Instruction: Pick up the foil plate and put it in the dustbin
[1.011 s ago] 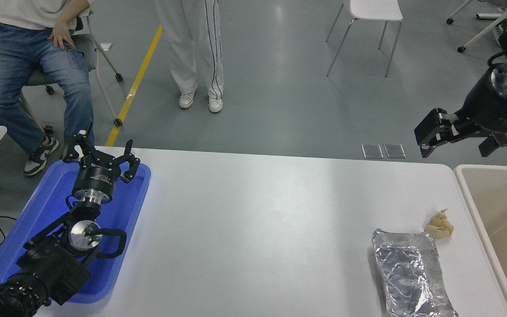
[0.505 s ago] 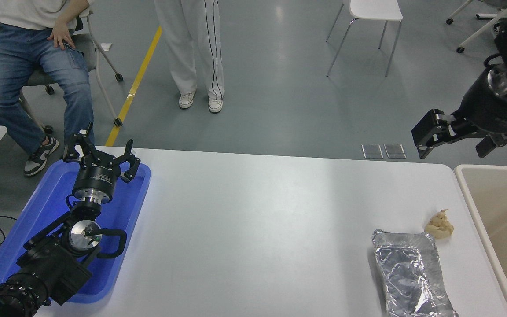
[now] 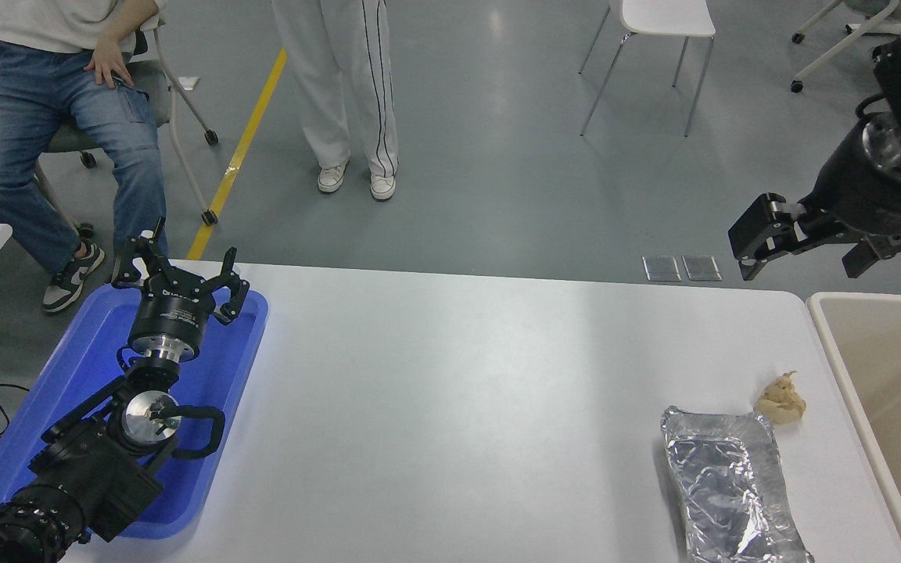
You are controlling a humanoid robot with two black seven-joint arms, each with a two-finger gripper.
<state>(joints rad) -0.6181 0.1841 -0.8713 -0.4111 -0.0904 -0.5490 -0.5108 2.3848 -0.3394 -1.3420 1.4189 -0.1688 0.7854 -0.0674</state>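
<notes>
The foil plate [image 3: 728, 485], silver and wrinkled, lies flat at the table's near right, its near end cut off by the picture's bottom edge. The dustbin [image 3: 832, 332], beige with a thick pale rim, stands just right of the table. My right gripper [image 3: 798, 268] hangs open and empty high in the air past the table's far right corner, well above and beyond the plate. Over at the lower left my left gripper [image 3: 181, 270] is parked open above the blue tray.
A small beige lumpy wad [image 3: 780, 400] sits at the plate's far right corner, between plate and bin. A shallow blue tray [image 3: 239, 375] lies at the table's left. Beyond the table one person sits [image 3: 52, 125], another stands [image 3: 349, 86], near a white chair [image 3: 665, 19].
My right gripper has hardly moved, still open. The plate, the wad and the left arm have not moved.
</notes>
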